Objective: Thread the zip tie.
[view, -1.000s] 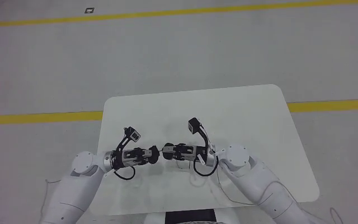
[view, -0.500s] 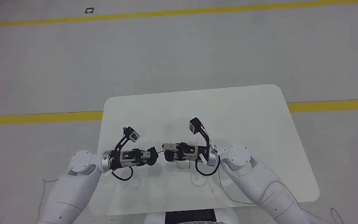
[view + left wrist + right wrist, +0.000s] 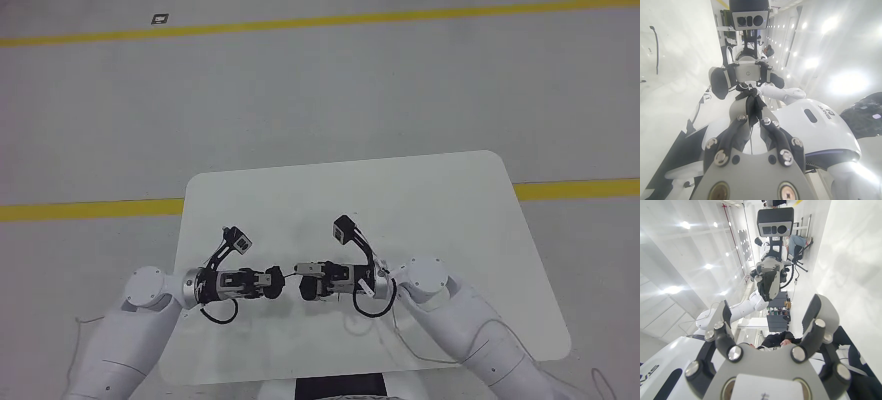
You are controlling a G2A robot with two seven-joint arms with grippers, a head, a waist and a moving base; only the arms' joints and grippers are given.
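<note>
Over white table [image 3: 450, 200], left fingers [image 3: 736, 109] around likely zip tie [image 3: 751, 137], right fingers [image 3: 822, 310] apart.

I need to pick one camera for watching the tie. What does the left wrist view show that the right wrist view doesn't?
Only the left wrist view: the thin black zip tie running between the fingers of the shut left end effector. Only the right wrist view: the right end effector from behind, its own fingers spread wide and holding nothing. Both: the opposite arm's end effector facing the camera, straight ahead.
</note>
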